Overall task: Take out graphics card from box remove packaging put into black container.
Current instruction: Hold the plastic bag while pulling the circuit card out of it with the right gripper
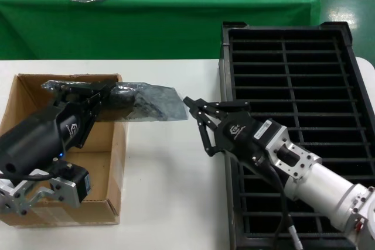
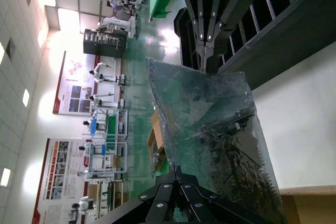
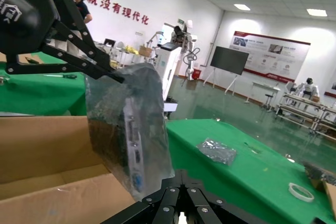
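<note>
Clamping one end of wrinkly translucent packaging [image 1: 146, 102], left gripper [image 1: 101, 95] above box [image 1: 35, 144]; dark graphics card [image 3: 131, 145], silver bracket, blue port inside. Right gripper [image 1: 190, 105] at free end, fingers seemingly shut; grip unclear.
</note>
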Tool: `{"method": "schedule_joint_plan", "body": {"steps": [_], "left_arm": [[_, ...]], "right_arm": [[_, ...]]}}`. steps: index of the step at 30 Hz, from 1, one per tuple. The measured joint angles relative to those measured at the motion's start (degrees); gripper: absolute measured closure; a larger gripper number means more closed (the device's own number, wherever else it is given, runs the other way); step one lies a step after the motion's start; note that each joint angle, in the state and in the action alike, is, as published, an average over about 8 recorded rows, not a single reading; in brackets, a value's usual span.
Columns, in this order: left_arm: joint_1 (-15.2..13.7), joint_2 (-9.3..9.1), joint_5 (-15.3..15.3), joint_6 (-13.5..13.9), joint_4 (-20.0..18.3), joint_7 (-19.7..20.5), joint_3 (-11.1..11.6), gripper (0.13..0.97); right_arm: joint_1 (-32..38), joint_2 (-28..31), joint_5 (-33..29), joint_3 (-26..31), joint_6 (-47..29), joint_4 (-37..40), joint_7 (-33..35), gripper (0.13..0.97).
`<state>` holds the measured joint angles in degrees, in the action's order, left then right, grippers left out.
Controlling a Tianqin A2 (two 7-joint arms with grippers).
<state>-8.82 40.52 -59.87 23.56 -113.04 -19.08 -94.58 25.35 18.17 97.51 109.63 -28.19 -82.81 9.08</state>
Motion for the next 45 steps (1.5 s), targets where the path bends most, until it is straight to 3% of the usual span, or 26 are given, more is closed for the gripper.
{"method": "schedule_joint_plan", "body": {"steps": [24,45], "left_arm": [[0.0,0.0,0.0,0.0,0.0,0.0,0.0,0.958],[0.0,0.0,0.0,0.0,0.0,0.0,0.0,0.958]], "right_arm": [[3.0,-0.7,1.5,1.6,-5.1,2.2,0.7,0.962],[17.3,-0.4,5.2,3.3,-22.2,19.2,0.5,0.962]]}}
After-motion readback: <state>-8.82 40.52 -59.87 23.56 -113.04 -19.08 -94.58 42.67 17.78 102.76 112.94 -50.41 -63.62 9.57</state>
